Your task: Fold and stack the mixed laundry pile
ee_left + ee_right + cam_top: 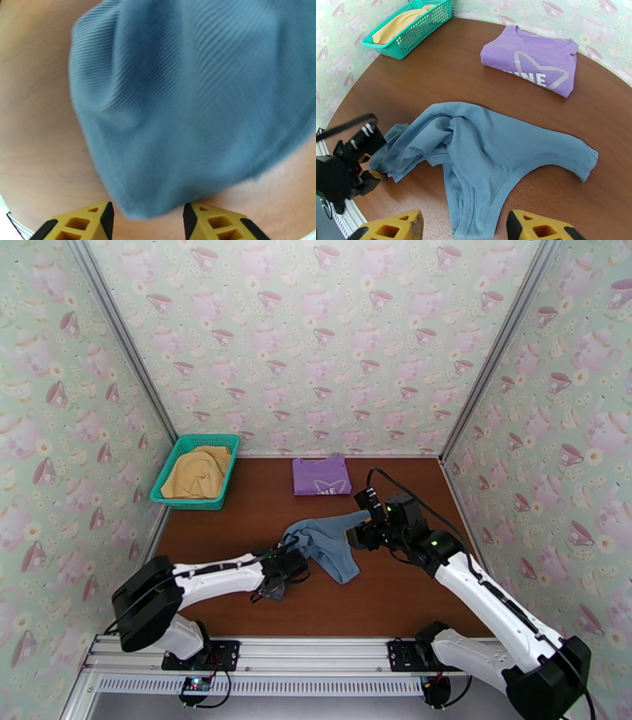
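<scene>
A crumpled grey-blue garment [328, 544] lies on the brown table [237, 516] between both arms. My left gripper [292, 556] is at its left edge; in the left wrist view the cloth [189, 98] hangs down between the gripper's [148, 221] parted yellow fingertips [94, 221], which are not pressed on it. My right gripper [357, 530] hovers over the garment's right end, open, its fingertips [537, 229] straddling the cloth's near hem [474, 221]. The lilac-purple shirt [320, 474] lies folded at the back. The mustard-yellow garment [197, 473] lies in the basket.
The teal mesh basket [175, 469] stands at the back left against the wall. Patterned walls close in the table on three sides. Bare wood shows between the basket and the purple shirt and along the near edge.
</scene>
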